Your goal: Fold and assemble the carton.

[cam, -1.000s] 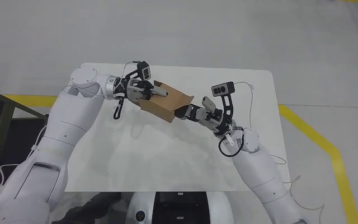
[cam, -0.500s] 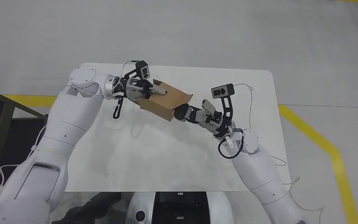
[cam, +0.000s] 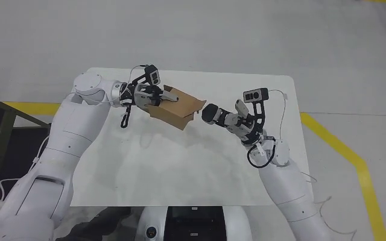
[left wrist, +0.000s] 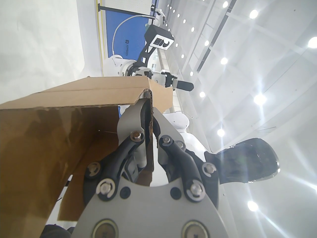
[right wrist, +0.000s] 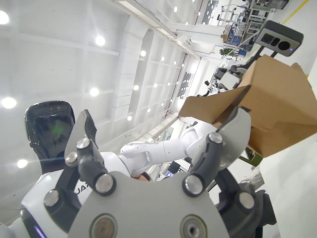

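Table [cam: 181, 175], white, takes up mid-frame in top view. Carton [cam: 178, 108] sits upper centre, seemingly lifted off it and tilted, long axis running down-right between both arms. Left gripper [left wrist: 148, 107] is clamped on one carton wall, w/ the corrugated edge pinched between its fingers in left wrist view. That's prob. to steady the box & keep its far end facing the other arm. Right gripper [right wrist: 161, 115] sits just beside that end w/ jaws spread wide, nothing in them. One finger overlaps a loose flap [right wrist: 210, 107] in right wrist view; contact can't be told. Likely reason: open fingers are free to press the flap inward. Box looks part-formed, flaps not yet closed.
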Motion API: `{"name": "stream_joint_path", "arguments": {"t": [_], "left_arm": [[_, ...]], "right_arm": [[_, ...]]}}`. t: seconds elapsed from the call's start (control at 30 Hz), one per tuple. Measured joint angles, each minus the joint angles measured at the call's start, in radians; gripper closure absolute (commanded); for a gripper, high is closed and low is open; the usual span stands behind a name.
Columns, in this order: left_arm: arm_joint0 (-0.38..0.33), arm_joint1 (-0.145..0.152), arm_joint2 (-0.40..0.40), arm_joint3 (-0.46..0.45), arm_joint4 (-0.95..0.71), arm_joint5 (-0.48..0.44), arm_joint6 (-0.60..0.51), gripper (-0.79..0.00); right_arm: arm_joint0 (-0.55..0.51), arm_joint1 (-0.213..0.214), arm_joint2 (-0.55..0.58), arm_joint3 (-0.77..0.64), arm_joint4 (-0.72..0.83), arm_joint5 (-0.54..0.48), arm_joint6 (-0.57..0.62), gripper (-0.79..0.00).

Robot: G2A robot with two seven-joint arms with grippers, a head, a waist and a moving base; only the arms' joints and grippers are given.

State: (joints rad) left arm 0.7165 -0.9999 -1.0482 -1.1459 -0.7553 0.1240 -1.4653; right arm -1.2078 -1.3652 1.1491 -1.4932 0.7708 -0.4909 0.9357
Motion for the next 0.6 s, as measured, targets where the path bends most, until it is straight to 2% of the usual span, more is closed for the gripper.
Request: {"name": "stream_joint_path", "arguments": {"t": [0.6], "left_arm": [[0.012, -0.002, -0.004, -0.026, 0.019, -0.005, 0.017, 0.000]], "right_arm": [[0.052, -0.022, -0.098, 0.053, -0.005, 0.015, 0.001, -0.785]]}}
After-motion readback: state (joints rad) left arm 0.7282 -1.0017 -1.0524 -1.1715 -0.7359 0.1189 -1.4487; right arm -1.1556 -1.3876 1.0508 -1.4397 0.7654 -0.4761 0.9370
